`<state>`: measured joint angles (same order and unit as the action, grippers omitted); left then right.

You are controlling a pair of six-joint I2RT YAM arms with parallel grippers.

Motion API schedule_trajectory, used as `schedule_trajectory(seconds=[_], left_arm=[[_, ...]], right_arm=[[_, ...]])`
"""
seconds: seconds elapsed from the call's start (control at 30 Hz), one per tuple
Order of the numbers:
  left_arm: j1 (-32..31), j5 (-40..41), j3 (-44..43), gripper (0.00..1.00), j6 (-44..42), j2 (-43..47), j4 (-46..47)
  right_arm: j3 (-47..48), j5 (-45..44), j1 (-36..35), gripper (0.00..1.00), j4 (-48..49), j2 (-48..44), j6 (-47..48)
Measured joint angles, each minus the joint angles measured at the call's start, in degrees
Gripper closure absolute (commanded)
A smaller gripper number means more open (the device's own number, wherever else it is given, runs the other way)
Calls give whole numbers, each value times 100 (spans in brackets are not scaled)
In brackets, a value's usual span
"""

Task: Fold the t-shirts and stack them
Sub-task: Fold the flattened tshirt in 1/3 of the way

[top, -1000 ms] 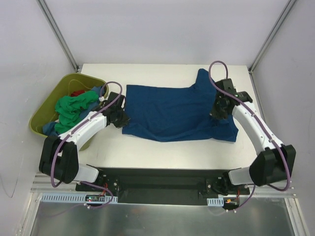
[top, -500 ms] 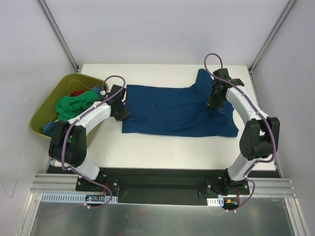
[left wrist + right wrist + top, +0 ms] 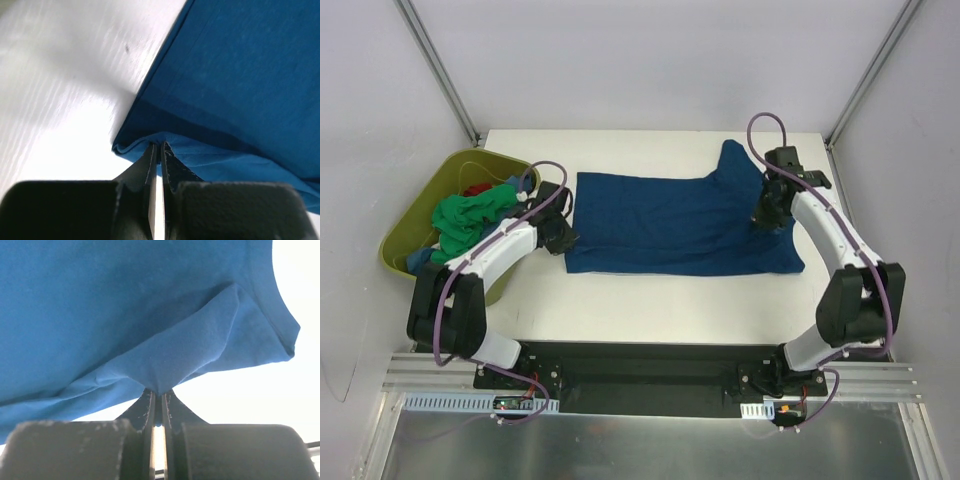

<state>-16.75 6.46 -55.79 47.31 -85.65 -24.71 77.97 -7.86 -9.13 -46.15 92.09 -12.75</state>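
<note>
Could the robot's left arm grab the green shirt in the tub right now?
Probably not yet. The green shirt lies on top in the open tub, close beside the left hand, uncovered, but that hand is shut on a corner of the blue shirt and would have to let go first.

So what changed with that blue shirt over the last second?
The near edge of the blue cloth t-shirt, which sagged toward the arm bases, has been drawn back into a straight line. The right tool moved slightly farther from the bases, and both arms' elbows shifted. Unchanged: the left tool and the right tool stay shut on the shirt's ends, and the olive-green plastic tub of crumpled clothes sits where it was.
</note>
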Motion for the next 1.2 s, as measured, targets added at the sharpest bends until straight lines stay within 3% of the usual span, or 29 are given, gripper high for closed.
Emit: schedule_trajectory(seconds=[0.17, 0.4, 0.77, 0.8, 0.87, 0.97, 1.0, 1.03, 1.1, 1.17, 1.2], left_arm=[[0, 17, 313, 100, 20, 590, -72], [0, 127, 299, 100, 20, 625, -61], [0, 170, -369, 100, 11, -247, -52], [0, 177, -404, 97, 13, -310, -50], [0, 210, -474, 75, 20, -442, -46], [-4, 240, -575, 56, -4, -570, -52], [-2, 238, -629, 43, -13, -605, -50], [0, 229, -671, 35, -33, -619, -50], [0, 149, -774, 18, -57, -614, -52], [-9, 57, -839, 4, -81, -570, -33], [-20, 9, -846, 1, -105, -511, -28]], right_arm=[[-249, -59, 94, 100, -55, -688, 0], [-238, -109, 269, 100, -57, -769, 68], [391, -39, 343, 96, 20, 142, 236], [420, -22, 341, 95, 57, 245, 240], [527, 44, 343, 89, 153, 533, 245], [866, 136, 343, 77, 227, 1082, 245], [1082, 157, 343, 55, 243, 1344, 256], [1285, 168, 343, 42, 238, 1554, 262], [2009, 184, 348, 24, 151, 2173, 372], [2496, 186, 348, 16, 96, 2516, 435], [2588, 179, 348, 6, 107, 2564, 501]])
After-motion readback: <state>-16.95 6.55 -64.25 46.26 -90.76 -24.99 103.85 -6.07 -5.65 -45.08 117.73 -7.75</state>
